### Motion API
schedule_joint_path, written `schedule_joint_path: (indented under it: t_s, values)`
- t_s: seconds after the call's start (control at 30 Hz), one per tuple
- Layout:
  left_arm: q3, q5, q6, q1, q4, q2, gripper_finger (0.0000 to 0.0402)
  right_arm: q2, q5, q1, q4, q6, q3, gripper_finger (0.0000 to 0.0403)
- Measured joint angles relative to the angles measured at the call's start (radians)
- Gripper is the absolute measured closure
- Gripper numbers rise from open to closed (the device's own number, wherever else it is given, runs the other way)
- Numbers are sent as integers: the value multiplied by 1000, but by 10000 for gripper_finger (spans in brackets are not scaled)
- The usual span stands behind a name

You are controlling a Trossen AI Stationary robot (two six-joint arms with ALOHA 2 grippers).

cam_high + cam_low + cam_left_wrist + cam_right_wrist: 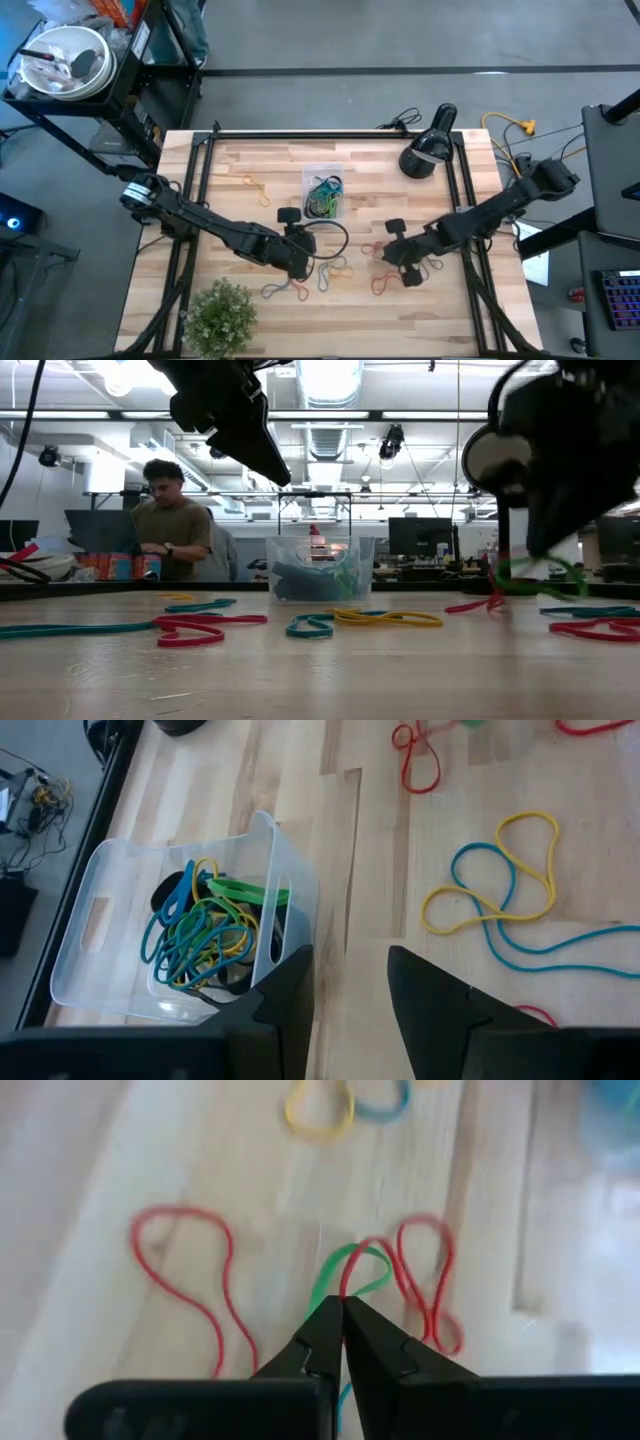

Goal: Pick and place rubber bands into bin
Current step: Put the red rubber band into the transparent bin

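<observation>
The clear bin [323, 192] stands at the table's far middle, with several blue, green, yellow and black rubber bands [200, 925] inside. My left gripper [350, 955] hovers open just near of it, raised high in the low view [240, 420]. My right gripper [343, 1302] is right of centre [392, 255], shut on a green band [540, 578]. Loose on the wood lie red bands [190, 1280], a yellow band [490, 870] crossed with a blue one [500, 935], and more bands [285, 290] toward the near edge. My right gripper pinches the green band at one spot of its loop [345, 1285] between the two fingertips, coming from above and slanting down. The loop hangs slack below the fingers and looks lifted off the wood in the low view.
A potted plant [220, 315] sits at the near left corner and a black lamp [428, 150] at the far right. Black frame rails [200, 170] run along both sides. A person [175, 525] stands beyond the far edge. Bare wood lies between the bin and the loose bands.
</observation>
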Motion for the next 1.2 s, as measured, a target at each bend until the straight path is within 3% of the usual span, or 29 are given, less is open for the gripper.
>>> schedule_joint_path:
  t_s: [0.3,0.47,0.53,0.73,0.87,0.97,1.03,1.2]
  values:
    - [0,0,1,0,0,0,288,-113,-52,0,-30,-29,80,394]
    - [0,0,1,0,1,0,288,-73,118,-8,-307,168,98,394]
    - [0,1,1,0,3,0,288,-44,141,-13,-380,242,99,394]
    - [0,2,2,0,31,0,288,0,69,-7,-322,216,94,394]
    - [0,2,1,0,30,0,288,-5,200,-14,-317,264,93,394]
    - [0,2,0,0,31,0,288,-15,72,-20,-210,173,93,394]
    - [0,2,0,0,31,0,288,-15,117,-14,-208,209,96,394]
    - [0,2,0,0,32,0,288,-16,89,-26,-224,235,96,394]
